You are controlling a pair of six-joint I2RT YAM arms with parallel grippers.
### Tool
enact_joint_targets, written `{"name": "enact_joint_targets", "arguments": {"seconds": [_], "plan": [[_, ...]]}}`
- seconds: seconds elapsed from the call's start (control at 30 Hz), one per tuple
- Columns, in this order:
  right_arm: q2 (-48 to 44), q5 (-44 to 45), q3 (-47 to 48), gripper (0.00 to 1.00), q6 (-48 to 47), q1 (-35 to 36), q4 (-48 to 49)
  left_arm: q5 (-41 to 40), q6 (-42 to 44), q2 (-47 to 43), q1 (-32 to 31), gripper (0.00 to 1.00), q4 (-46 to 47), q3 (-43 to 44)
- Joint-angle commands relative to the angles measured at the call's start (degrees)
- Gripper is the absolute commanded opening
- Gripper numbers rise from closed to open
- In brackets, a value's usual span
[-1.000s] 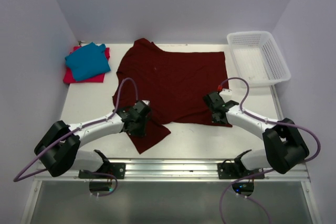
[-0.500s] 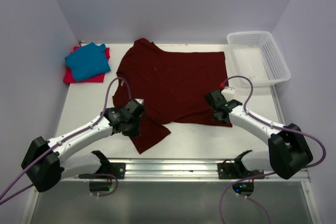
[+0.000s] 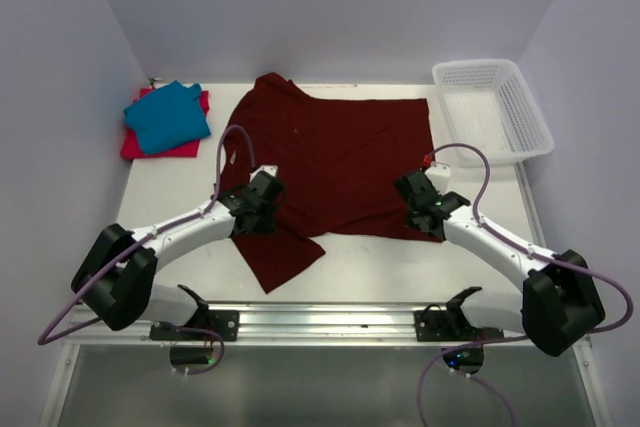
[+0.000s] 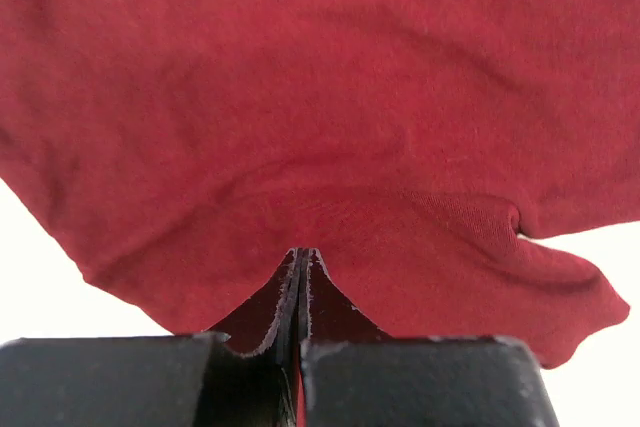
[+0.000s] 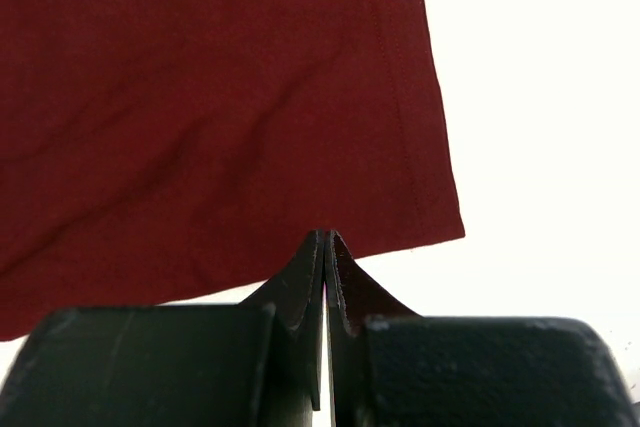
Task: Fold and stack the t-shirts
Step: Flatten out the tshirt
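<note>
Maroon t-shirt [image 3: 330,162] is lying spread for folding. Left gripper [image 4: 300,252] and right gripper [image 5: 325,237] are hovering over its near edge, jaws pressed together, pinching nothing.

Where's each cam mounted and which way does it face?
Top external: above, behind the bases, looking down at the table; both arms show.
Left wrist: on the arm, looks past the shut left gripper at the maroon shirt.
Right wrist: past the shut right gripper at that shirt's hem corner.
Shared: all three see the maroon shirt.
</note>
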Motion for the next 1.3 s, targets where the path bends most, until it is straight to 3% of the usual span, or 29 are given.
{"name": "enact_joint_targets", "arguments": {"seconds": [0.0,0.17,0.43,0.97,1.27], "plan": [[-3.0,0.8,-0.1,0.0,-0.3,-0.2,-0.2,-4.6,1.9,-0.3,0.3,0.0,3.2,-0.4],[-3.1,0.9,0.2,0.0,-0.5,-0.1,-0.2,-2.0,0.6,3.8,0.3,0.0,-1.5,0.2],[-2.8,1.6,1.1,0.0,-0.5,-0.1,-1.1,8.2,-3.5,5.8,0.2,0.0,3.5,-8.6],[-2.7,1.0,3.0,0.0,-0.8,-0.2,-1.9,20.3,-9.6,-7.5,-1.1,0.0,-10.5,-9.7],[1.6,-1.5,2.4,0.0,-1.2,-1.5,-1.8,13.7,-11.5,-13.3,-1.2,0.0,-18.9,-7.1]]}}
